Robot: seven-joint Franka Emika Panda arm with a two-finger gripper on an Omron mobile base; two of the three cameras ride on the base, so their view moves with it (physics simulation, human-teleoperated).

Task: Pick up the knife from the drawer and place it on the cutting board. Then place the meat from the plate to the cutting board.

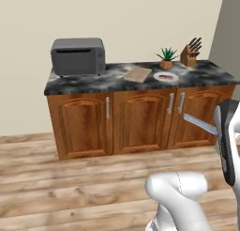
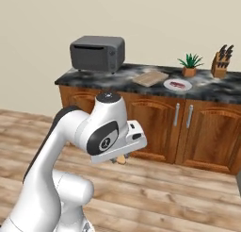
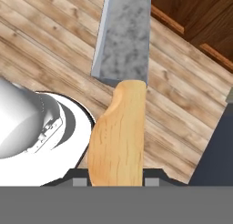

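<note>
In your left base view, white plate [image 1: 166,77] holding the dark red meat [image 1: 164,76] beside the cutting board [image 1: 138,74] on the counter, in your right base view, knife block [image 2: 220,62] with black-handled knives, no readable writing, in your hand view, gripper [image 3: 116,178] clamped on the knife [image 3: 120,100] by its tan handle above the wooden floor.

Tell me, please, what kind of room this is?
Most likely a kitchen: a dark marbled stone counter on reddish-brown wooden cabinets, with a grey microwave and a wooden block of black-handled knives.
</note>
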